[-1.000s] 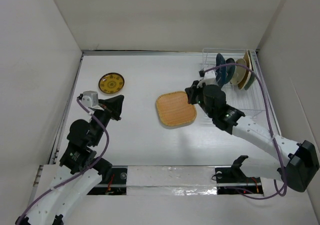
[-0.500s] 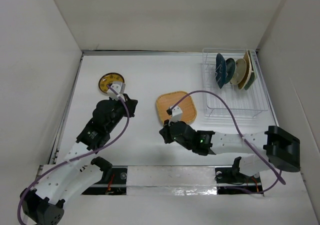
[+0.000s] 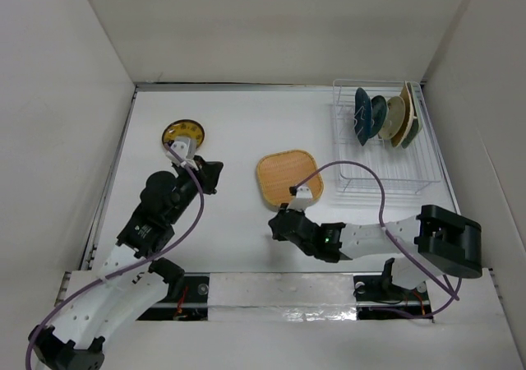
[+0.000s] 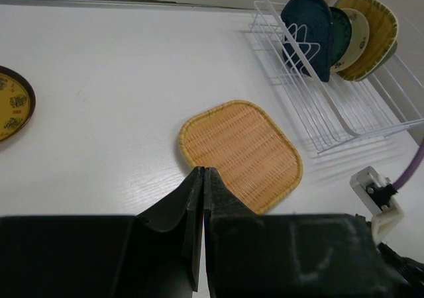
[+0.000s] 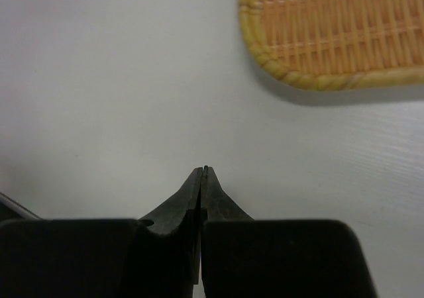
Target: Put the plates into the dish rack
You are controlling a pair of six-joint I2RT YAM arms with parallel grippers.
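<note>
1. Left jaws are pressed shut and empty, over the worktop (image 3: 238, 115) between the yellow plate (image 3: 182, 131) and the woven plate (image 3: 288, 178).
2. Right jaws are shut too, empty, near the woven plate's front edge.
3. Other plates (image 3: 362, 117) stand in the dish rack (image 3: 386, 181).

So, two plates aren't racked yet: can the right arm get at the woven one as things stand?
Probably yes: the right tool is shut, close to a corner of the woven plate, with only bare table between. It would have to open first.
</note>
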